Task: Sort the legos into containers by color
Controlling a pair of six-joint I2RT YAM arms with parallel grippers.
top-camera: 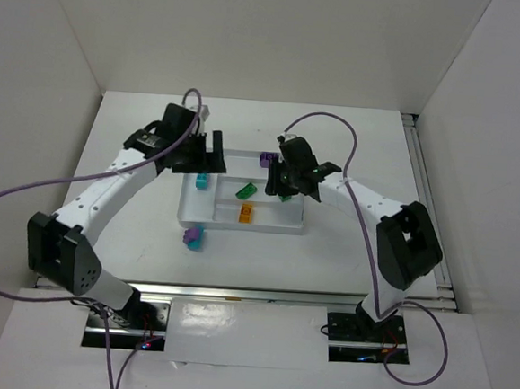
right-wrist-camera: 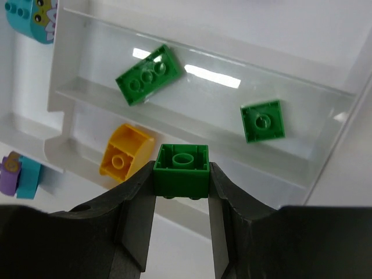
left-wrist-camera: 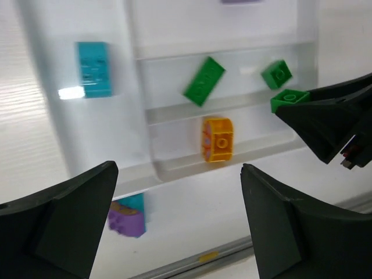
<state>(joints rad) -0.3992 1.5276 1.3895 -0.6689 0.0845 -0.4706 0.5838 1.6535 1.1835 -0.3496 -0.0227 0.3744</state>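
1. White tray (top-camera: pixel 239 228): one long section and three narrower strips, lay on the table between the two arms.
2. Right gripper (right-wrist-camera: pixel 181 181): jaws pinched on a small green square brick (right-wrist-camera: pixel 181 164), held above the tray's right half.
3. Left gripper (left-wrist-camera: pixel 177 215): jaws spread wide, nothing between them, hovered over the tray's left side.
4. Teal brick (left-wrist-camera: pixel 93 68): lay in the tray's long section.
5. Long green brick (left-wrist-camera: pixel 204 81) and green square plate (left-wrist-camera: pixel 276 74): shared the tray's middle strip, apart.
6. Orange-yellow brick (left-wrist-camera: pixel 217 138): sat in the tray's nearest strip.
7. Purple and teal pieces (top-camera: pixel 192 237): lay together on the table, just outside the tray's near rim.
8. Purple brick (top-camera: pixel 266 159): sat at the tray's far edge.
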